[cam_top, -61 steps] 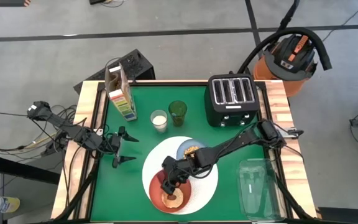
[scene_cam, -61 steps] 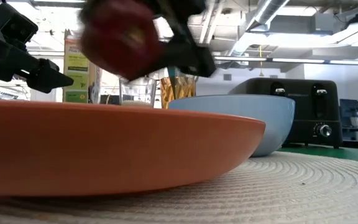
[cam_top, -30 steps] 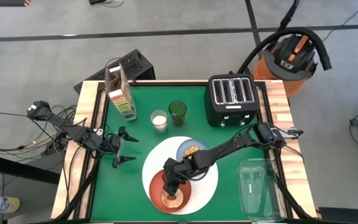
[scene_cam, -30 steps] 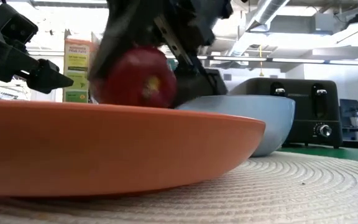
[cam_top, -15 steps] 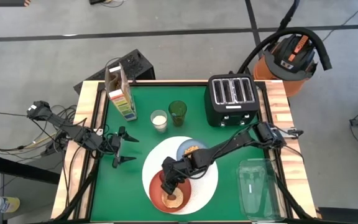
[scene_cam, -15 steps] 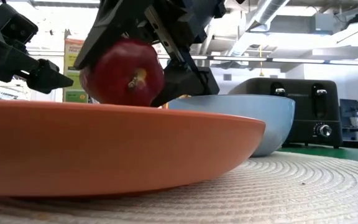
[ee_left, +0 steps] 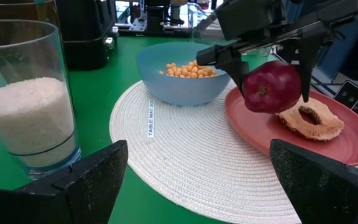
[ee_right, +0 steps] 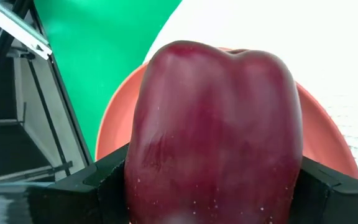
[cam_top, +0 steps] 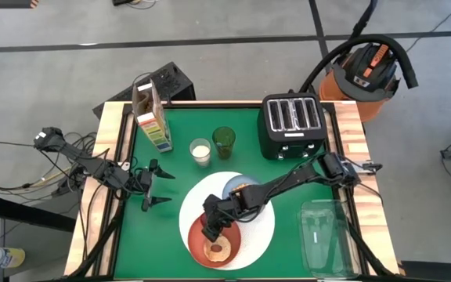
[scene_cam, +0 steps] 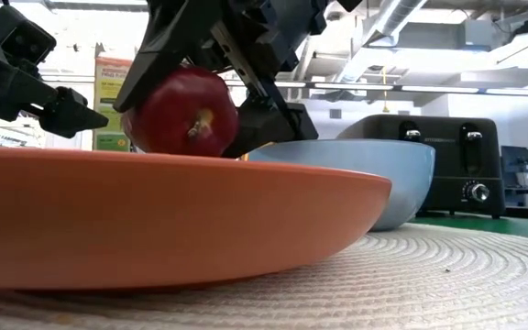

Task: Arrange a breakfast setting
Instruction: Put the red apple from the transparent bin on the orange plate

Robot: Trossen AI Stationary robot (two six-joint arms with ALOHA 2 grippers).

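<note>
Holding cereal, the light-blue bowl [ee_left: 182, 78] adjoins the orange-red plate [ee_left: 347, 143] (bagel aboard).

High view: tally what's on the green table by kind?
Dishes: 2, bowl, plate
Placemats: 1, mat
Food: 3, apple, bagel, cereal box
Cups: 2, milk glass, green cup
Appliances: 1, toaster
Containers: 1, clear tub
Total: 10

Pretty bright, even light all round. Ceiling strip lights [scene_cam: 484, 41] glare above the toaster [scene_cam: 452, 165]. The orange-red plate [scene_cam: 154, 215] up close is soft.
</note>
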